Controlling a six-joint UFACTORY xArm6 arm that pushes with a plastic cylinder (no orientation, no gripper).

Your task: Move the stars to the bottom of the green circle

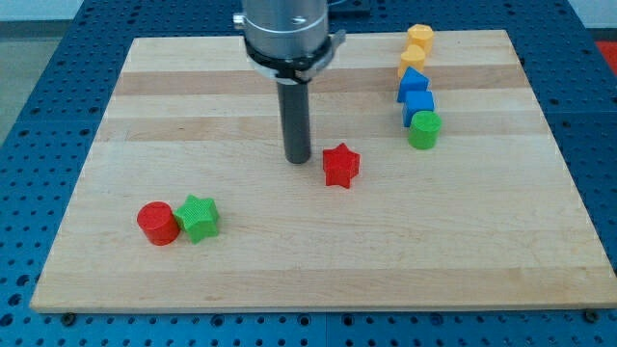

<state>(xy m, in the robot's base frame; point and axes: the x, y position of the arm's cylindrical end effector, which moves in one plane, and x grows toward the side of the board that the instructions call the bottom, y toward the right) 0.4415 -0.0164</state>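
A red star (340,165) lies near the board's middle. My tip (297,159) rests on the board just to the view's left of the red star, a small gap between them. A green star (199,218) lies at the lower left, touching a red circle (157,223) on its left. The green circle (423,129) stands at the upper right, at the lower end of a column of blocks. It is to the right of and a little above the red star.
Above the green circle run two blue blocks (418,105) (411,83) and two yellow blocks (413,61) (420,39) in a column toward the board's top edge. The wooden board (318,260) sits on a blue perforated table.
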